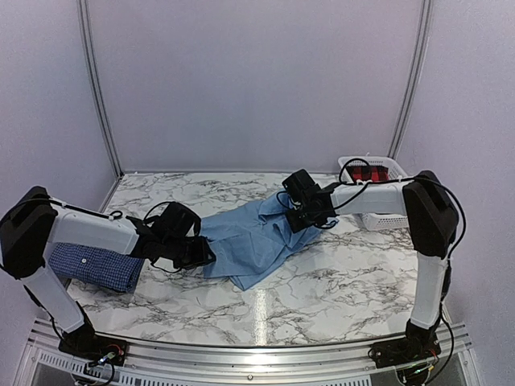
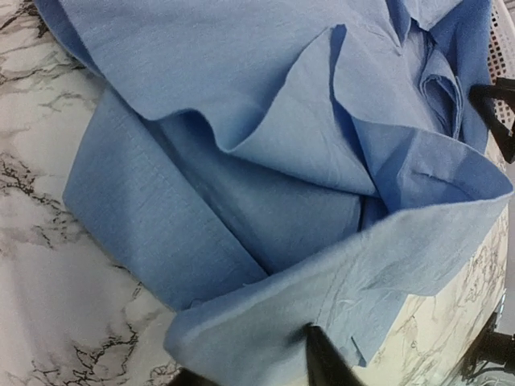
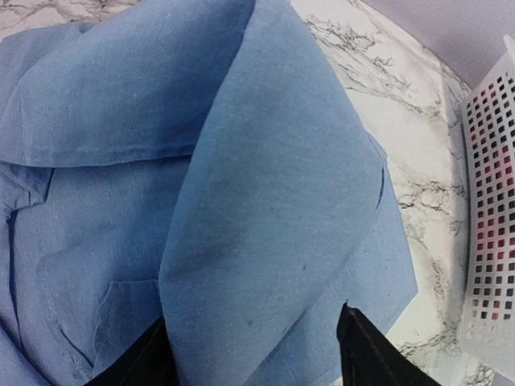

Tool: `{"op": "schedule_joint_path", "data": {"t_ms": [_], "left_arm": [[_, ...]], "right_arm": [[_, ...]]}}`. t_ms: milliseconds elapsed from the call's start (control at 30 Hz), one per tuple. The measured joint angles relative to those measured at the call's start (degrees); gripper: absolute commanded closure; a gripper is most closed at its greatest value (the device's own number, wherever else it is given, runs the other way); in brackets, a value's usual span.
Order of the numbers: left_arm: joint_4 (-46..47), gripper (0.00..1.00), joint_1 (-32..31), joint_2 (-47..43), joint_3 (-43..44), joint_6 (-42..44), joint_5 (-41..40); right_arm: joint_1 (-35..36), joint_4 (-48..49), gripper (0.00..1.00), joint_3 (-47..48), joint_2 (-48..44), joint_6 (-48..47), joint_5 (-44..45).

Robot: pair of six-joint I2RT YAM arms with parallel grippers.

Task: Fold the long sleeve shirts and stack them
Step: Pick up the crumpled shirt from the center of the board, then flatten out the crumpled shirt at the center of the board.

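The light blue shirt (image 1: 249, 241) lies crumpled in the middle of the table. My left gripper (image 1: 197, 253) is at its left edge, closing on a hem; one finger (image 2: 322, 362) shows, the other is under the cloth. My right gripper (image 1: 302, 213) is at the shirt's far right end. It is open, and a raised fold of the light blue shirt (image 3: 265, 225) stands between its fingertips (image 3: 358, 346). The dark blue checked shirt (image 1: 96, 265) lies folded at the left edge, under my left arm.
A white perforated basket (image 1: 382, 219) with something red inside stands at the back right, also at the right edge of the right wrist view (image 3: 491, 241). The marble table (image 1: 338, 281) has walls behind and to both sides.
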Motion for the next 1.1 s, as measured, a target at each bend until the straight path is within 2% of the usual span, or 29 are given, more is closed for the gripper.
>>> {"op": "schedule_joint_path", "data": {"t_ms": [67, 100, 267, 467, 600, 733, 833, 1000, 1067, 1100], "left_arm": [[0.1, 0.98, 0.0, -0.1, 0.6, 0.3, -1.4], [0.0, 1.0, 0.1, -0.3, 0.9, 0.2, -2.1], [-0.3, 1.0, 2.4, -3.4, 3.4, 1.1, -5.5], [-1.4, 1.0, 9.5, -4.1, 11.7, 3.9, -6.4], [-3.6, 1.0, 14.2, -1.0, 21.9, 6.8, -5.9], [-5.8, 1.0, 18.6, 9.8, 42.7, 10.5, -5.2], [-6.3, 1.0, 20.6, 18.8, 57.6, 11.7, -4.2], [-6.3, 1.0, 21.4, 39.7, 90.7, 9.0, 1.4], [-3.8, 1.0, 20.9, 44.6, 96.8, 6.9, 3.9], [-2.9, 1.0, 20.5, 45.4, 97.1, 5.9, 4.8]], "right_arm": [[-0.1, 0.3, 0.55, 0.0, 0.3, -0.1, -0.8], [-0.1, 0.5, 0.64, 0.0, 0.4, -0.2, -1.2], [-0.1, 1.0, 1.0, -0.3, 0.4, -0.5, -2.4], [-0.1, 0.6, 1.0, -3.1, -0.6, 0.2, -3.3], [0.1, -1.9, 1.0, -5.9, -4.7, 0.9, -5.2], [1.6, -6.1, 1.0, -8.0, -11.5, 2.3, -8.4], [5.6, -9.2, 1.0, -8.3, -16.0, 3.9, -11.2], [13.7, -12.0, 1.0, -10.3, -22.7, 7.9, -19.4], [14.9, -12.4, 0.97, -12.1, -25.0, 9.2, -22.3], [14.9, -12.5, 0.89, -13.0, -25.9, 9.7, -22.9]]}}
